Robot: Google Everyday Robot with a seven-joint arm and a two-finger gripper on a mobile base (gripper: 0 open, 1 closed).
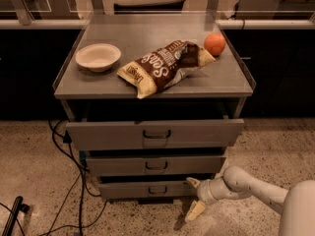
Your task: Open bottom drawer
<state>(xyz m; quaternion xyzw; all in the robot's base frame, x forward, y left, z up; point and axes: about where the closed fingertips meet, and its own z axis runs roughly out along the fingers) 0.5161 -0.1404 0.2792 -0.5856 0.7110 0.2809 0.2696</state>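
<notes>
Gripper point(194, 197) held low, spread wide and holding nothing
Just to its left sits the bottom drawer point(133, 190), its handle point(157, 190) further left; the upper fingertip point(193, 182) seems to touch the drawer front, though that is hard to judge

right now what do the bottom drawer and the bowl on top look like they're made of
The bottom drawer: likely grey painted metal, matte; flat thin front, dark loop handle. The bowl: pale, dull, maybe paper pulp or plastic; cannot tell which. The hand sits open by the drawer's right end.
</notes>
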